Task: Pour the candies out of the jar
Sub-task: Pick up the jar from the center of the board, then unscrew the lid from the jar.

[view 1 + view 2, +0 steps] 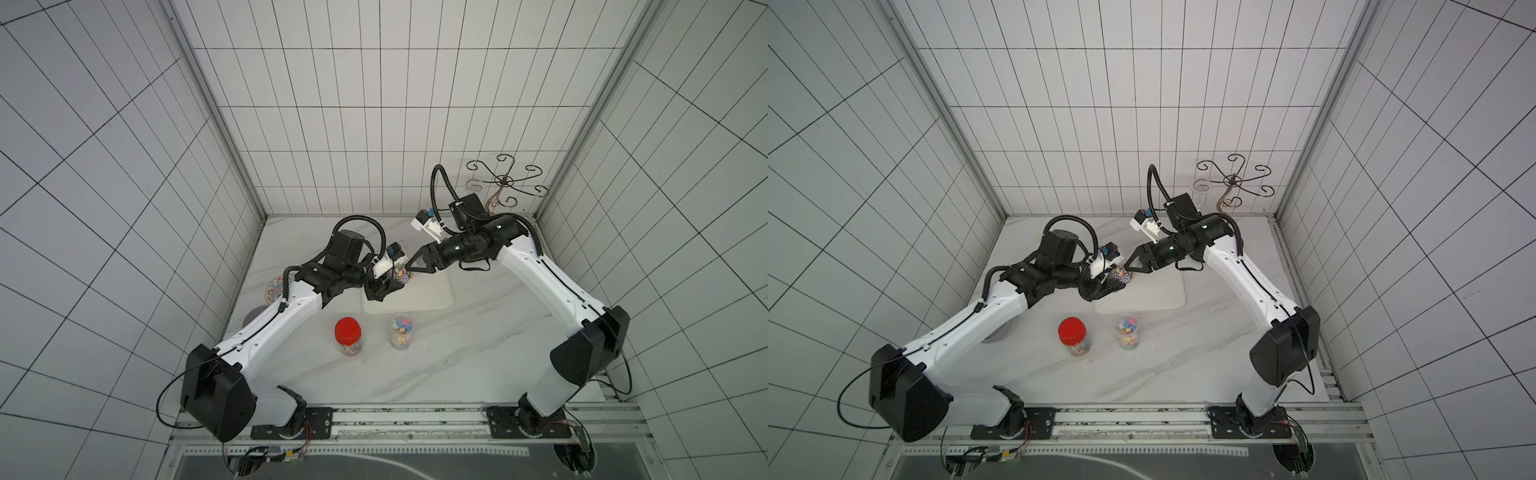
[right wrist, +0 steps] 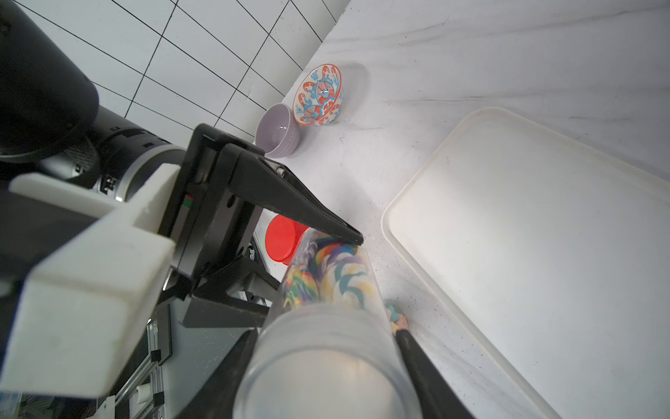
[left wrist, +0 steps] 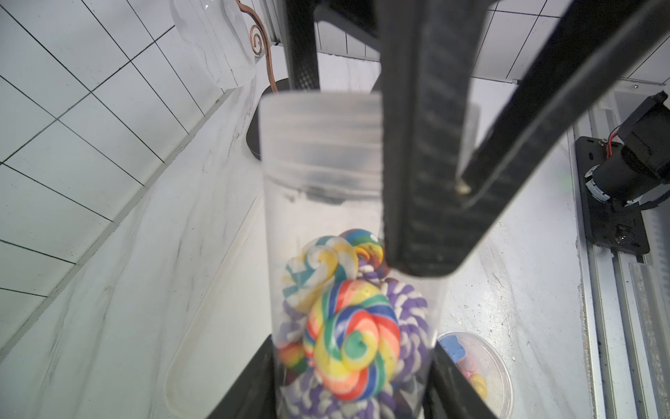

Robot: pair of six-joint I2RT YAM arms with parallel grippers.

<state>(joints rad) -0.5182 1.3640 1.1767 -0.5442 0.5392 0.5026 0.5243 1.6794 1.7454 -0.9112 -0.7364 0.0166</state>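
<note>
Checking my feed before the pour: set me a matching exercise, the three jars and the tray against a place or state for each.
Things:
1 lollipop jar
2 red-lidded jar
3 pastel-candy jar
4 tray

States:
A stands on the table, lidless
B cream, lying flat beyond the two standing jars
C gripped by the left end effector, frosted lid on
D stands on the table, capped

Pairs: 1-C; 2-D; 3-A; 4-B
</note>
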